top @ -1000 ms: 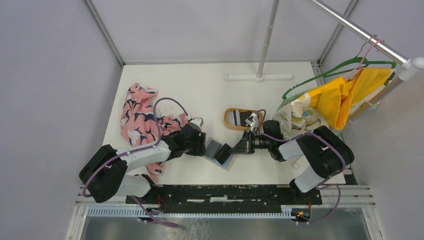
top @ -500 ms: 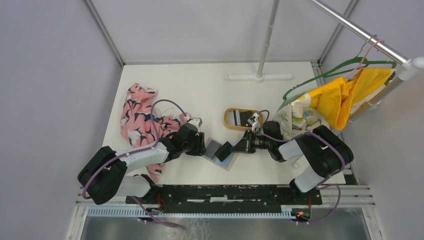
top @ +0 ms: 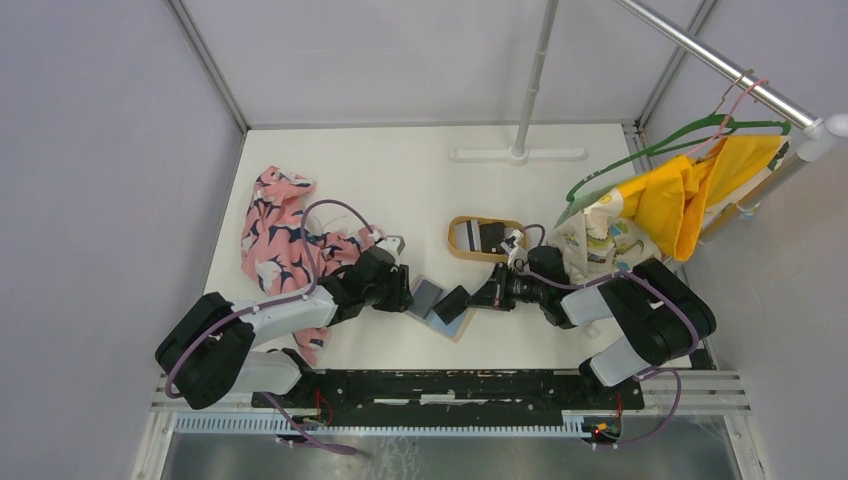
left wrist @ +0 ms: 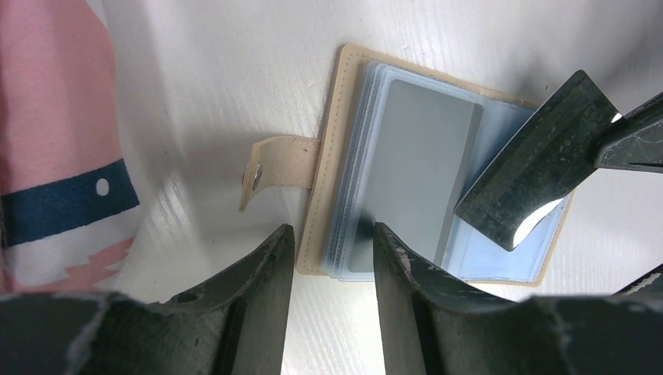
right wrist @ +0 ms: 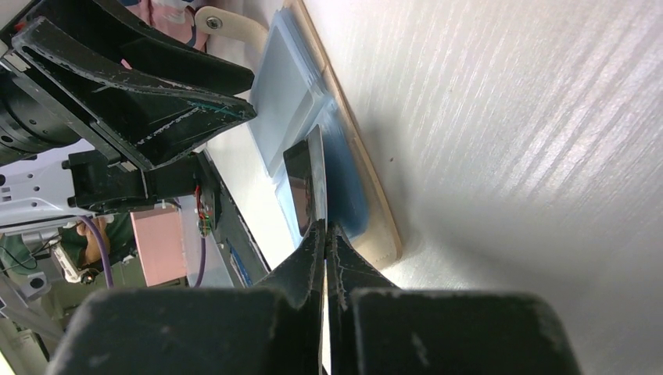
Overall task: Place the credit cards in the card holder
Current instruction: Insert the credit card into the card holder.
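Note:
The card holder (top: 440, 305) lies open on the table, tan with grey-blue sleeves (left wrist: 438, 180), its tab (left wrist: 277, 156) pointing left. A grey credit card (left wrist: 422, 172) sits in a sleeve. My left gripper (left wrist: 328, 250) is open, its fingers straddling the holder's near left corner. My right gripper (right wrist: 324, 230) is shut on a dark credit card (left wrist: 539, 156), held tilted with its lower corner over the right-hand sleeve. In the right wrist view this card (right wrist: 313, 183) shows edge-on against the blue sleeve. More credit cards (top: 492, 236) lie in the tray.
An oval wooden-rimmed tray (top: 452, 240) stands just beyond the card holder. A pink patterned cloth (top: 280, 235) lies at the left beside my left arm. A printed cloth (top: 600, 240) and a yellow garment (top: 690, 190) hang at the right. A pole base (top: 517, 153) stands at the back.
My left gripper's jaws have narrowed somewhat around the holder's corner. My right gripper has shifted slightly with the dark card, still over the open holder.

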